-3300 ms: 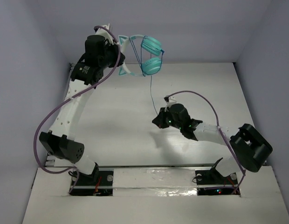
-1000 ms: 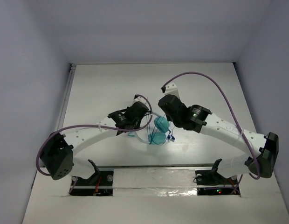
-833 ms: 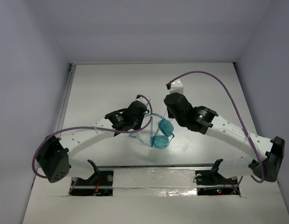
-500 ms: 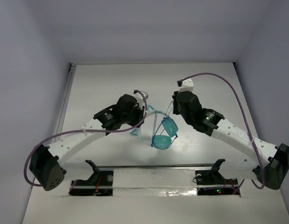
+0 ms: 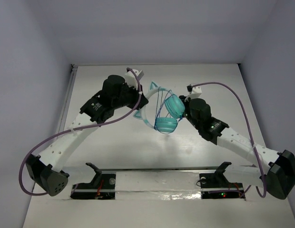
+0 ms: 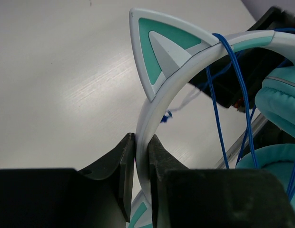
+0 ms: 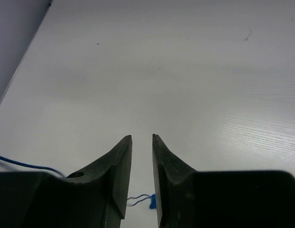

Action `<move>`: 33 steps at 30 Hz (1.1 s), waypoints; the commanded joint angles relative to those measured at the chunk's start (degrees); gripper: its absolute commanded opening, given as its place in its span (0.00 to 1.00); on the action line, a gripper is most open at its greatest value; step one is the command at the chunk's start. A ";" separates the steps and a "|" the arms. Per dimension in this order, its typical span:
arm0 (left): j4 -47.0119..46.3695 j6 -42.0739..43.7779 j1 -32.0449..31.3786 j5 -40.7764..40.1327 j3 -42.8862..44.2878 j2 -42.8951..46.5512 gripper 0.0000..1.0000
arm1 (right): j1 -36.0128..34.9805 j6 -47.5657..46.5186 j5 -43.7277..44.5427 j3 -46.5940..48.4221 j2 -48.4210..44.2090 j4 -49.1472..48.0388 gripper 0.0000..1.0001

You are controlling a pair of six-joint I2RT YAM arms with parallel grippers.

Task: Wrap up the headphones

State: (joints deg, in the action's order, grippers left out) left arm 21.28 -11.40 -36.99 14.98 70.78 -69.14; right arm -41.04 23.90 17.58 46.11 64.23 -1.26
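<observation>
- With left gripper, pinched the pale headband tight, holding the headphones over mid counter
- With right gripper, gripped nothing, jaws a narrow gap apart
- Saw several cord turns across the band; judged wrapping mostly done, loose tail and plug left

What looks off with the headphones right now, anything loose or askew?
On the headphones, the cord is looped over the headband only loosely, strands spread apart, and its blue plug end hangs free by the right gripper, whose parted jaws hold nothing. The left gripper pinches the headband. No damage shows.
</observation>
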 commanded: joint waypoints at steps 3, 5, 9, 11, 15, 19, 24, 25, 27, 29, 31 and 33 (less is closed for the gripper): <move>-3.53 -1.70 1.05 5.06 7.78 1.38 0.00 | 1.75 0.10 -4.92 -3.13 0.11 -14.11 0.40; -2.91 -1.70 1.05 4.79 8.93 0.77 0.00 | 2.36 -0.26 -6.06 -3.83 0.55 -16.48 0.45; -1.33 -1.70 1.57 3.31 12.09 -0.11 0.00 | 2.36 -0.79 -8.53 -4.80 1.78 -17.64 0.47; -0.80 -1.61 1.57 2.51 13.06 -0.46 0.00 | 2.36 -0.52 -8.53 -5.76 1.61 -18.25 0.47; 0.60 -1.26 1.57 0.32 15.34 -0.64 0.00 | 2.36 0.88 -5.63 -6.82 0.47 -17.03 0.15; 1.66 -1.00 1.57 -1.53 18.24 -1.17 0.00 | 2.36 1.59 -3.44 -6.82 -0.94 -13.87 0.00; 2.89 -1.08 2.10 -4.17 20.97 -2.22 0.00 | 2.36 0.80 -2.99 -8.49 -4.63 -12.37 0.15; 2.98 -1.08 2.10 -4.26 21.41 -2.48 0.00 | 2.36 0.54 -3.78 -8.84 -6.12 -12.28 0.21; 3.15 -1.17 2.10 -4.26 21.94 -2.92 0.00 | 2.36 -1.56 -8.43 -8.93 -6.92 -12.19 0.38; 3.16 -1.26 2.10 -4.17 22.12 -3.36 0.00 | 2.36 -2.19 -12.11 -8.67 -6.84 -12.01 0.46; 3.16 -1.26 2.10 -3.91 22.20 -3.54 0.00 | 2.36 -3.42 -15.81 -7.97 -5.70 -12.28 0.48; 3.33 -1.26 2.10 -4.00 22.20 -3.54 0.00 | 2.36 -4.21 -22.22 -7.35 -3.86 -12.45 0.49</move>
State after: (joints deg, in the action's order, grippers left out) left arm 27.97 -11.31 -35.14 10.52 89.82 -73.52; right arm -38.92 22.35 4.32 37.43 58.63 -12.38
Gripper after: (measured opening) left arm 0.106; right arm 0.483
